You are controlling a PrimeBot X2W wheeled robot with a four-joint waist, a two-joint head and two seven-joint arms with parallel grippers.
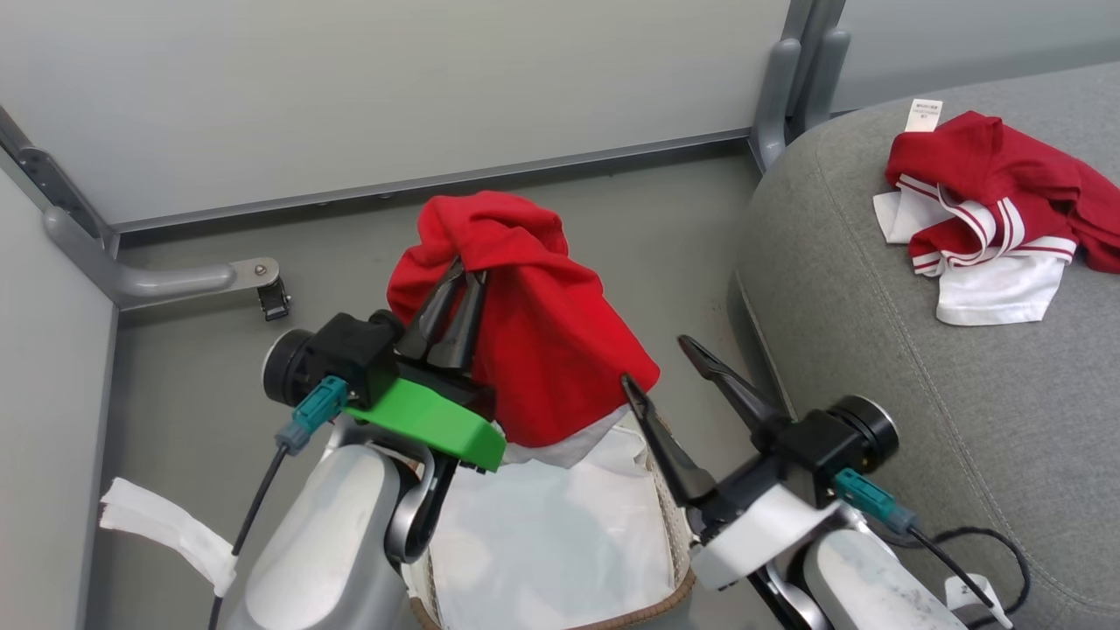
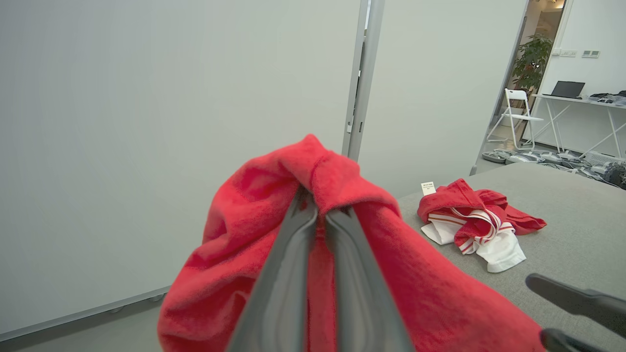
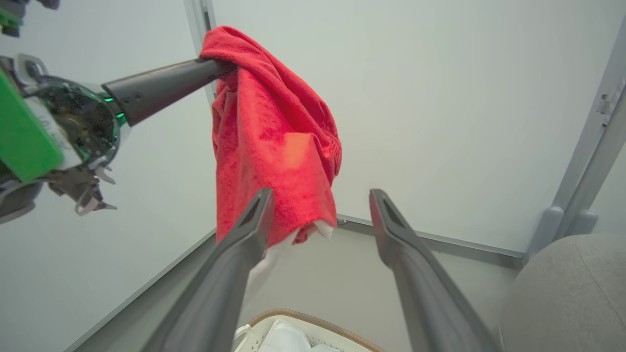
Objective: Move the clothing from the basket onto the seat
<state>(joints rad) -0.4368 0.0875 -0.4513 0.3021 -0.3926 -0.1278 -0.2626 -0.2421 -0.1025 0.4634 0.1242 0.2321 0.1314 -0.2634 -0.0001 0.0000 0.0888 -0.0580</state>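
Left gripper (image 1: 468,267) tips: I can't see them, the red garment (image 1: 551,341) it clamps folds over them. Basket (image 1: 669,512): cut off by the head view's bottom edge, its left side behind my left forearm (image 1: 315,542). White label (image 1: 924,115): print too small to read.

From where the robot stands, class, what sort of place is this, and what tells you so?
Probably a mock living corner inside an office or lab, not a home: bare partition panels on metal posts, a grey seat, and beyond it a folding chair and a desk with a laptop.
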